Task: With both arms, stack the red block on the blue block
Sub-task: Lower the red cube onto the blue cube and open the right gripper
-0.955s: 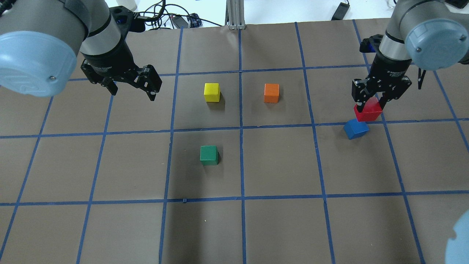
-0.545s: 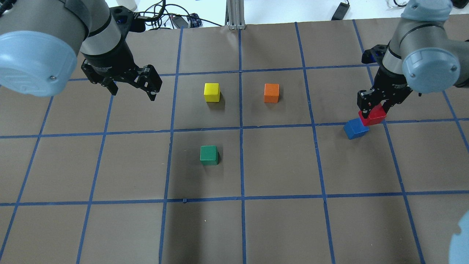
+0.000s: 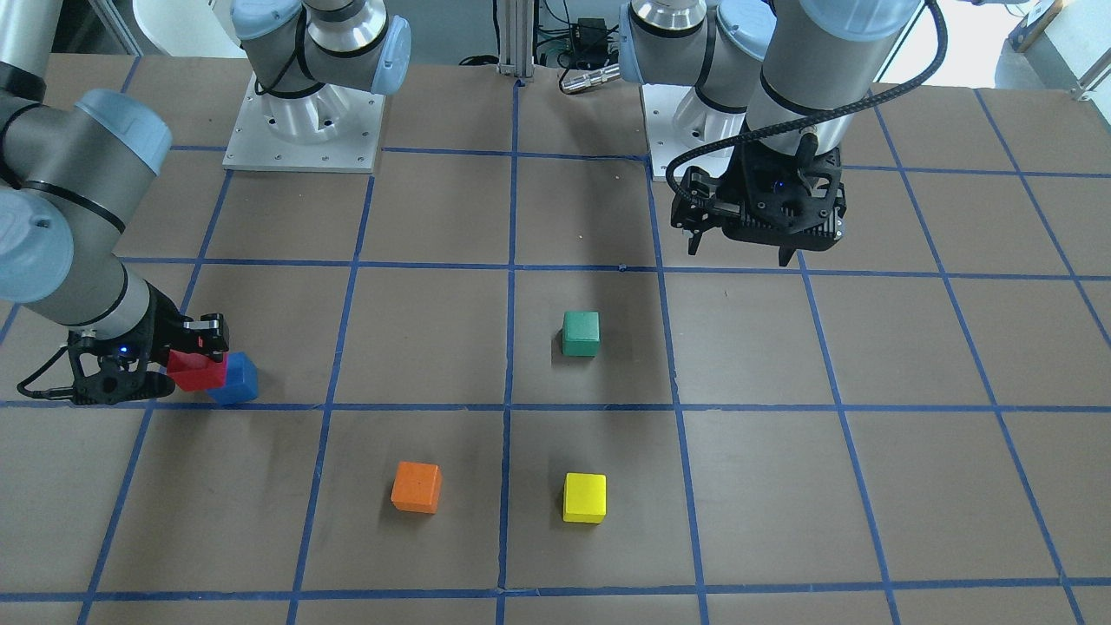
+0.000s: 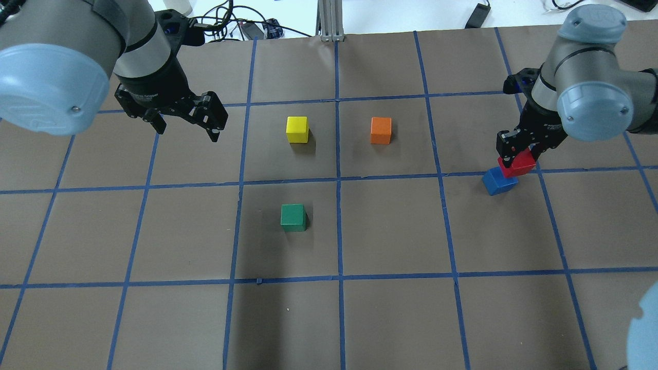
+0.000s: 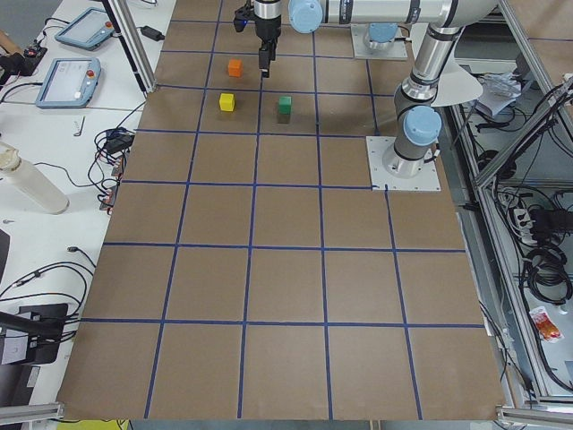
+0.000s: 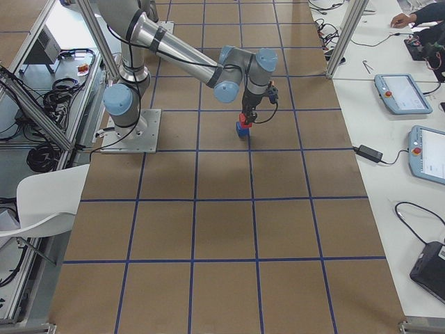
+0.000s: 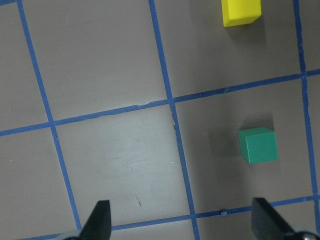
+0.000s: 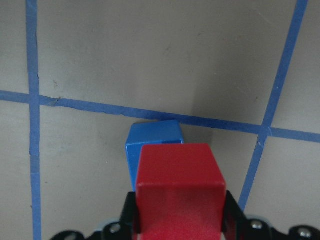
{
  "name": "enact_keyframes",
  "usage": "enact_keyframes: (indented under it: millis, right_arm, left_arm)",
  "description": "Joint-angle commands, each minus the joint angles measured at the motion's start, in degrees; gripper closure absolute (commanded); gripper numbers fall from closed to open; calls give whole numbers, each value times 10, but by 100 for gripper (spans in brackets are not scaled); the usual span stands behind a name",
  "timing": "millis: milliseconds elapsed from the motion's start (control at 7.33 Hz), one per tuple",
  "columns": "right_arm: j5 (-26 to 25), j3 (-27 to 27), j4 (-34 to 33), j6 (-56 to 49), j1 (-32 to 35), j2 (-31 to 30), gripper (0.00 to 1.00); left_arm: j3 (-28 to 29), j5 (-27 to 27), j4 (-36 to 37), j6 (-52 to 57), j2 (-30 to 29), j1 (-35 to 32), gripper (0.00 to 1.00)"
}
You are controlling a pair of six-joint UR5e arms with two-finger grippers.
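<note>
My right gripper [image 4: 519,156] is shut on the red block [image 4: 520,164] and holds it low over the far right part of the blue block [image 4: 496,183], which sits on the table by a tape line. In the right wrist view the red block [image 8: 180,190] covers the near part of the blue block [image 8: 152,142]. I cannot tell whether they touch. In the front-facing view the red block [image 3: 193,371] overlaps the blue block [image 3: 239,380]. My left gripper [image 4: 186,131] is open and empty, hovering at the far left, well away from both.
A yellow block [image 4: 297,128] and an orange block [image 4: 381,130] sit in the far middle squares. A green block [image 4: 293,217] sits nearer, in the middle. The brown table [image 4: 390,308] carries a blue tape grid.
My right gripper has lowered with the red block and shifted toward the blue block. The left arm and the other blocks have not moved.
</note>
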Motion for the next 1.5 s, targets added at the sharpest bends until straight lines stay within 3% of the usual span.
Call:
enact_keyframes:
  millis: [0, 1364]
  right_arm:
    - [8, 0, -8, 1, 1, 9, 100]
    - [8, 3, 3, 1, 4, 10, 99]
  left_arm:
    - [0, 0, 1, 0, 0, 0, 0]
    - [2, -1, 1, 0, -1, 0, 0]
